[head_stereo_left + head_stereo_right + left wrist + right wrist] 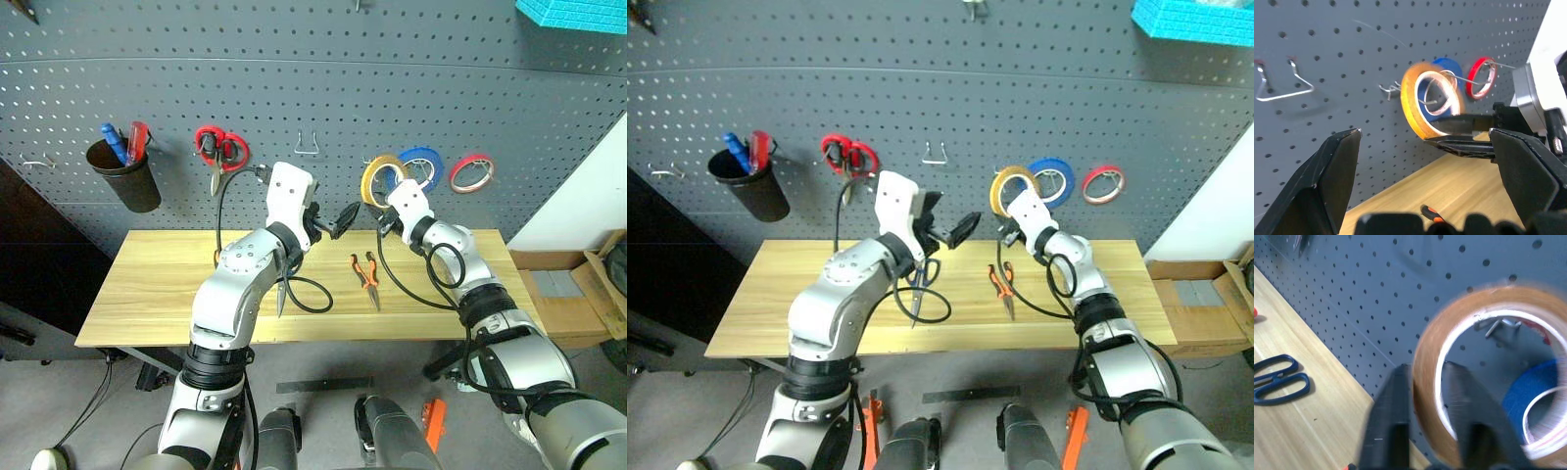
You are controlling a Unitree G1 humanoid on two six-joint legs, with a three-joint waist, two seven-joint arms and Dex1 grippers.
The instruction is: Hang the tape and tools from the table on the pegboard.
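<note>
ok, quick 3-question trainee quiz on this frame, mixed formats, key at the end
1. True or false: the pliers already hang on the pegboard.
2. Which roll is the right gripper carrying? A) blue roll B) yellow tape C) red roll
3. Fill in: the red-handled scissors hang between the black cup and an empty ____.

Key
1. False: they lie on the table.
2. B: one finger sits inside the ring and one outside, with the roll up at the pegboard by a hook.
3. Hook.
</note>
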